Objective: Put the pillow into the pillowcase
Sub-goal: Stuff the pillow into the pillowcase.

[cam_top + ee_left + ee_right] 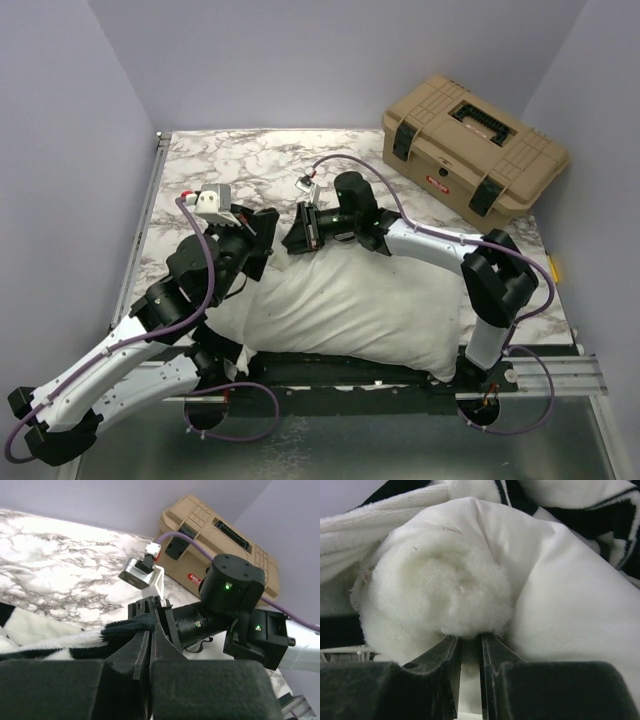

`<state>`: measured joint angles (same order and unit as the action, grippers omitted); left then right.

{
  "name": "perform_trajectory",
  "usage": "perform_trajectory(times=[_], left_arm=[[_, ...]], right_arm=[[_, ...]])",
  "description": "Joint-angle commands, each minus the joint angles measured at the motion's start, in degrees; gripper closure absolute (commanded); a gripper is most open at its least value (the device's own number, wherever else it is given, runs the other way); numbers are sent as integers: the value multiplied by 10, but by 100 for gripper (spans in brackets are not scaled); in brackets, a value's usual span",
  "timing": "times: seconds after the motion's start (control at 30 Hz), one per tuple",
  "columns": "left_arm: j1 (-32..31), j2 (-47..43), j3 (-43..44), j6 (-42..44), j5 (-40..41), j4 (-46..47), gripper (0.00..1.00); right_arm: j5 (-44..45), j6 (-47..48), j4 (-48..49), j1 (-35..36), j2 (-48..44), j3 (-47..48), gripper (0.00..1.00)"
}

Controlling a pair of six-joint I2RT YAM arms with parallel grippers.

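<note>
Pinching | left hand (151,630) clamps plush checked pillowcase (75,642) | right hand (470,640), narrow, nips fuzzy end of puffy white pillow (545,605)

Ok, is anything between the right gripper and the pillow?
Nothing visible. The right gripper is right at the pillow, jaws nearly closed on its fluffy end; the pillowcase lies beyond it.

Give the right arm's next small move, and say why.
Probably close the right gripper fully on the pillow end that bulges at its tips. Its jaws stand narrow, but it isn't clear that they have a firm catch. The left gripper pinches the pillowcase edge, so the pillow could then be pushed in.
</note>
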<state>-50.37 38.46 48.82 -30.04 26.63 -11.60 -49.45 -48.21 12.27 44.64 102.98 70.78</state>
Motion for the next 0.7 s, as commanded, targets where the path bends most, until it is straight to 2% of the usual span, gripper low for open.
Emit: perform_trajectory(times=[0.0,0.1,0.3,0.47,0.67], left_arm=[[-4,54,80,53,-32,20,100],[-4,105,120,49,-114,20,100],[-3,182,187,23,-242,20,100],[-3,214,237,14,-306,19,100],[-3,215,245,44,-298,19,100]], right_arm=[[-53,-81,148,48,9,-22,79],[-52,-153,257,62,33,-4,79],[-36,-262,396,67,82,41,79],[-8,-287,417,58,89,63,79],[17,-273,383,14,45,90,77]])
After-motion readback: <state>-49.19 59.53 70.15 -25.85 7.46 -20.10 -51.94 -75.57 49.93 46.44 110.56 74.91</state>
